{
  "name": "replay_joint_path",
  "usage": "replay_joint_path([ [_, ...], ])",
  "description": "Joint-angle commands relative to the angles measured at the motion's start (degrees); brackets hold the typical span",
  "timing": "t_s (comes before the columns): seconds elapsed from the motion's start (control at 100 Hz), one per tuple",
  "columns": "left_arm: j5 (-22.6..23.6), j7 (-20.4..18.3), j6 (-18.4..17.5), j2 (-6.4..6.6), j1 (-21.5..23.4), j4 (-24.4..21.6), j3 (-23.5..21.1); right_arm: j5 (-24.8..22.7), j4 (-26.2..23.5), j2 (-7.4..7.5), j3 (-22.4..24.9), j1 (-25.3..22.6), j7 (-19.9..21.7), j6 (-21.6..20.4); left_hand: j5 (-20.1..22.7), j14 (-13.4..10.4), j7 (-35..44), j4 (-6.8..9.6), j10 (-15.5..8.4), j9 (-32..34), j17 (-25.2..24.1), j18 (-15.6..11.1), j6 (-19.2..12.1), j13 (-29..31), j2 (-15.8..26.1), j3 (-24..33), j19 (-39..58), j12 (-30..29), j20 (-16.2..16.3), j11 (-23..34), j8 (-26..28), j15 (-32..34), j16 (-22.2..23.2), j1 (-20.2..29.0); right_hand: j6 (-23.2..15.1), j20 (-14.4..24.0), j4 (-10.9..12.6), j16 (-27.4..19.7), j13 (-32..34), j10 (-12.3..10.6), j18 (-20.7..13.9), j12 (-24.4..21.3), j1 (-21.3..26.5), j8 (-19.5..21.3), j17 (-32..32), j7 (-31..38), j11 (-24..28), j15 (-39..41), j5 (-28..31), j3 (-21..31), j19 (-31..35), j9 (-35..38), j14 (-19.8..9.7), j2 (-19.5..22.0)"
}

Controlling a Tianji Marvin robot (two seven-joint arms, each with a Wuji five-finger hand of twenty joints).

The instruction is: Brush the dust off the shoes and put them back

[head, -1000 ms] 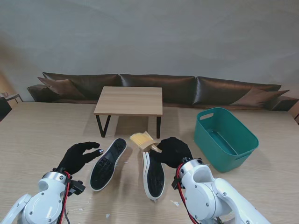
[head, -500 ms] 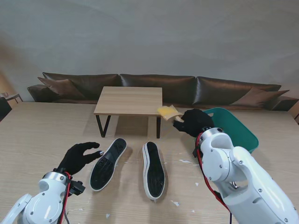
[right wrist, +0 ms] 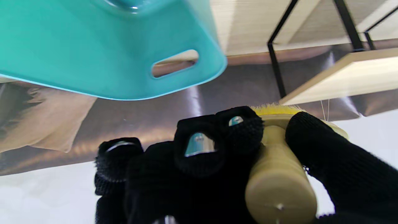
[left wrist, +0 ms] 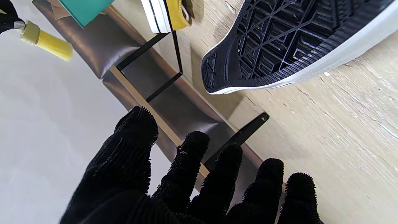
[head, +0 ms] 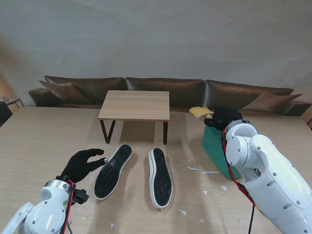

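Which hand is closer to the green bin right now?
Right. The right hand, shut on the brush, hovers at the green bin by its far-left rim. The left hand hovers open beside the left shoe, across the table from the bin.

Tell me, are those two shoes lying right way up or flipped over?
Flipped over. Both shoes, left and right, show black treaded soles facing up in the stand view; the left wrist view shows one sole's tread close up.

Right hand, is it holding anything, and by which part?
The right hand is shut on the brush, wrapped around its pale handle, bristles pointing away. The left hand is open and holds nothing.
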Motion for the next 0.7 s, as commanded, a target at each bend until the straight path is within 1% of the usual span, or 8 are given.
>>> replay_joint_path([
  [0.0,-0.23,-0.95,0.34,-0.15,0.20,0.09,0.14,-0.87,1.91,0.59,0.38,1.01,1.16,-0.21,-1.01,-1.16,-0.48,0.96,-1.08,-1.92,-0.93,-2.20,-1.48,-2.17,-1.13,1.56,-1.75,-0.34,-0.45,-0.53,-0.16,-1.12,-0.38,-1.70,5.78,0.73,0.76,-0.63,-2.89,2.73,-2.18,0.94,2.51,0.30,29.39,3.53,5.69,2.85,7.11,3.03,7.98,3.31,-6.69,3.75],
  [0.23,-0.59,-0.94,1.02,-0.20,0.44,-0.17,0.23,-3.03,6.68,1.06,0.43,3.48,2.75,-0.84,-0.93,-1.03,-0.49,0.88,-0.95,-1.77,-1.09,-2.11,-1.43,-2.11,-0.87,1.79,-1.73,-0.36,-0.38,-0.51,-0.17,-1.19,-0.39,-1.89,5.41,0.64,0.82,-0.70,-2.87,2.45,-2.42,0.93,2.37,0.32,29.40,3.44,5.43,2.83,7.07,2.97,7.90,3.30,-7.04,3.84],
  [0.37,-0.67,-0.98,1.13,-0.20,0.51,-0.30,0.13,-3.35,7.25,1.22,1.77,3.19,3.16,-1.38,-0.99,-1.08,-0.54,0.86,-0.92,-1.76,-1.04,-2.19,-1.30,-2.15,-0.70,1.79,-1.68,-0.36,-0.34,-0.51,-0.19,-1.25,-0.40,-1.94,5.41,0.60,0.83,-0.69,-2.89,2.60,-2.53,1.00,2.40,0.36,29.41,3.42,5.43,2.87,7.08,2.91,7.94,3.31,-6.93,3.83],
  [0.62,-0.97,-1.18,0.91,-0.18,0.09,0.20,0.28,-4.25,7.78,1.78,3.74,2.38,6.00,-3.38,-1.13,-1.10,-0.63,0.85,-1.02,-1.86,-1.18,-2.21,-1.29,-2.20,-0.68,1.70,-1.72,-0.38,-0.32,-0.53,-0.24,-1.30,-0.39,-1.96,5.15,0.51,0.87,-0.68,-2.87,2.33,-2.72,1.06,2.20,0.41,29.43,3.45,5.44,2.85,7.07,2.84,8.03,3.30,-7.24,4.02],
  [0.69,-1.05,-1.32,1.02,-0.15,0.03,0.23,0.32,-4.02,8.16,1.81,4.03,2.21,6.04,-3.32,-1.03,-1.04,-0.59,0.85,-0.96,-1.86,-1.18,-2.16,-1.33,-2.29,-0.61,1.70,-1.72,-0.38,-0.31,-0.53,-0.23,-1.35,-0.40,-1.95,5.30,0.49,0.93,-0.68,-2.88,2.40,-2.72,1.06,2.32,0.40,29.42,3.42,5.44,2.87,7.09,2.96,8.04,3.32,-7.15,3.85],
])
